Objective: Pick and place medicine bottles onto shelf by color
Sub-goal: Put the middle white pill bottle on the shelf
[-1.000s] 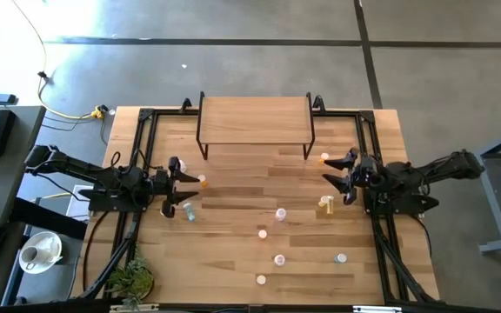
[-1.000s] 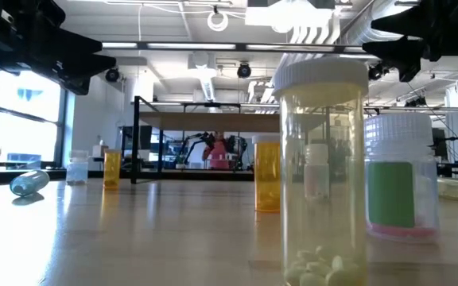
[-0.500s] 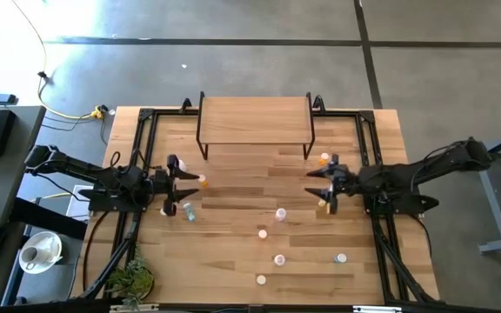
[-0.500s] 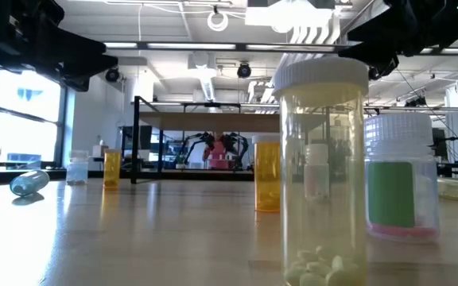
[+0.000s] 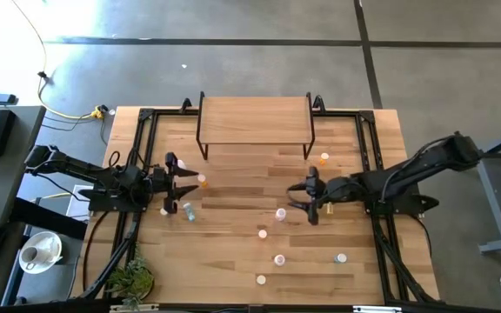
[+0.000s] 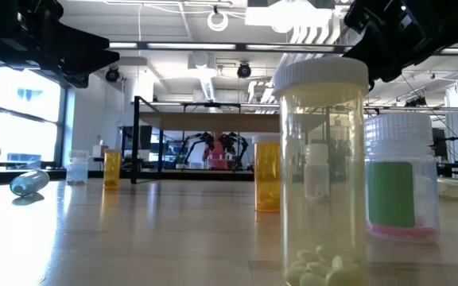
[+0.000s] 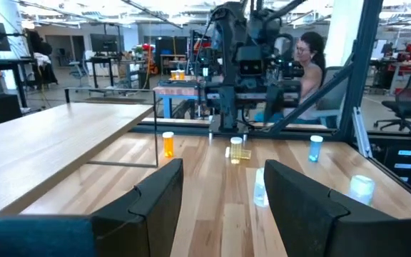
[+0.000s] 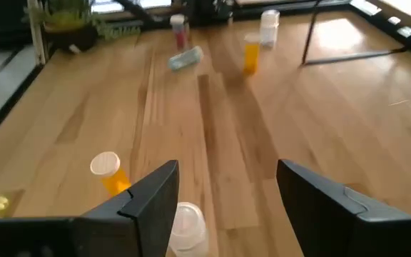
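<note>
Overhead, the right claw (image 5: 309, 198) hangs with its fingers spread and nothing between them, above the middle of the tabletop (image 5: 233, 261), just beside a white-capped bottle (image 5: 280, 213); in its wrist view that bottle (image 8: 185, 223) stands just ahead of the parted fingers, with an orange bottle (image 8: 110, 173) near it. The left claw (image 5: 179, 184) waits at the left side, likewise released and empty, near an orange bottle (image 5: 203, 181) and a pale-blue bottle (image 5: 189, 211) lying on its side. Other bottles stand well apart toward the front edge (image 5: 261, 279). The shelf (image 5: 255, 118), at the far edge, carries nothing visible. Handling, as judged: the bottles are light, stiff plastic cylinders, the near one (image 6: 322, 171) holding only a few pills, so they should lift easily but tip or roll at a glancing touch; their smooth walls may slip. Hold is best taken across the body below the cap, fingers level on opposite sides. The tabletop is smooth, pale plank wood framed by black rails, offering little friction against sliding. Beyond it lies a grey concrete floor with a yellow cable, a plant (image 5: 131, 280) at the near-left corner, and an open workshop with ceiling lights, desks and a seated person (image 7: 309, 64) visible from the left wrist.
</note>
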Controlling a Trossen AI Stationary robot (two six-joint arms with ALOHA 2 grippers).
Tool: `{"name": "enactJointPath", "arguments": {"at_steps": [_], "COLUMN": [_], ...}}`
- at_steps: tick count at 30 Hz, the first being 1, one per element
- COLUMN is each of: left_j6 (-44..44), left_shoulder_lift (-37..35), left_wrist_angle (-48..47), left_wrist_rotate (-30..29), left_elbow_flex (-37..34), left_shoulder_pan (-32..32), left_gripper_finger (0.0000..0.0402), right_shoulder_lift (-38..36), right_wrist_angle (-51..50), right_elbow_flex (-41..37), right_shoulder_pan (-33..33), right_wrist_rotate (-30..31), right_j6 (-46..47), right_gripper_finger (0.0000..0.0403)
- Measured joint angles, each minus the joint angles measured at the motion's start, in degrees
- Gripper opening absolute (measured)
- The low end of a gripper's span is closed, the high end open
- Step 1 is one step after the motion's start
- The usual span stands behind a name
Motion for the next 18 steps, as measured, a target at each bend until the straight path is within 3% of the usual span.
{"name": "enactJointPath", "arguments": {"at_steps": [5,18], "left_j6": [0.0,0.0], "left_shoulder_lift": [0.0,0.0], "left_wrist_angle": [-0.1,-0.1], "left_wrist_rotate": [-1.0,-1.2], "left_elbow_flex": [0.0,0.0], "left_shoulder_pan": [0.0,0.0], "left_gripper_finger": [0.0186,0.0186], "right_shoulder_lift": [7.4,17.5], "right_wrist_angle": [0.0,-1.0], "right_elbow_flex": [3.8,7.8], "right_shoulder_pan": [0.0,0.1], "right_wrist_rotate": [-4.9,-7.7], "right_j6": [0.0,1.6], "right_gripper_finger": [0.0226,0.0226]}}
